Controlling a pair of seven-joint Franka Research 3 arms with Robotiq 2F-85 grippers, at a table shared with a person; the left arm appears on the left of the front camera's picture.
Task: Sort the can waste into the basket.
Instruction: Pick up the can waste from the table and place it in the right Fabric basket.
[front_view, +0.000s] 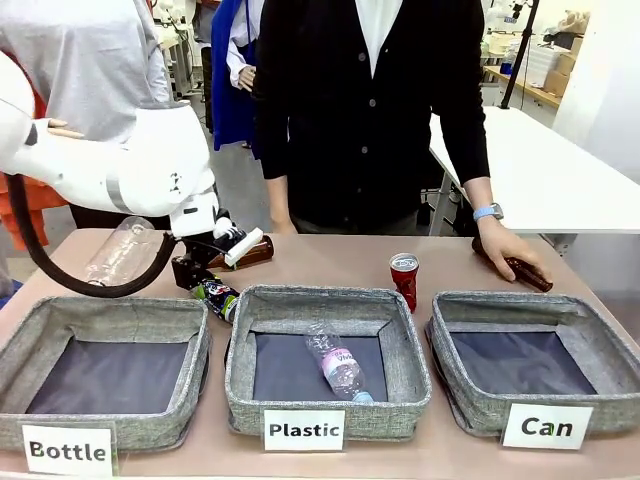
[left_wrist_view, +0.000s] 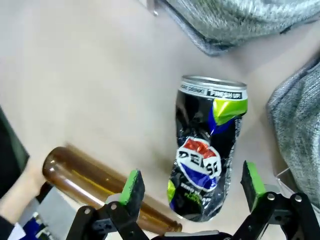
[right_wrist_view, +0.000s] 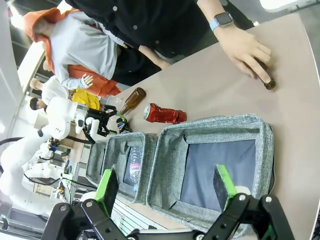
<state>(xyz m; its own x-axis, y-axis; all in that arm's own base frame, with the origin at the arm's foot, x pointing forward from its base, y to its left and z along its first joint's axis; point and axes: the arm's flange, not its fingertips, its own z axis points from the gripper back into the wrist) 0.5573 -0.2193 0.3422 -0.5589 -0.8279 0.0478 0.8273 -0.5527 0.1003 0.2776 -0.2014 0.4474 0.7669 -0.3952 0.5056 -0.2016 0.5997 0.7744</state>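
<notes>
A dented dark blue-black can (left_wrist_view: 207, 150) lies on its side on the table, and the green pads of my open left gripper (left_wrist_view: 192, 184) stand on either side of its lower half without touching it. In the front view that gripper (front_view: 203, 277) hovers just over the can (front_view: 216, 297), between the two left baskets. A red can (front_view: 404, 280) stands upright behind the middle basket. The grey "Can" basket (front_view: 520, 300) sits at the right with nothing in it. My right gripper (right_wrist_view: 166, 184) is held open, facing this basket (right_wrist_view: 215, 122) from the near side, and the red can (right_wrist_view: 162, 114) is beyond it.
Grey "Bottle" (front_view: 100, 305) and "Plastic" (front_view: 320, 295) baskets stand left and middle; a clear bottle (front_view: 336, 365) lies in the latter. A brown bottle (left_wrist_view: 85, 180) lies close beside the dark can. Another clear bottle (front_view: 120, 250) lies far left. A person's hand (front_view: 510, 245) rests on a brown bottle (front_view: 530, 275).
</notes>
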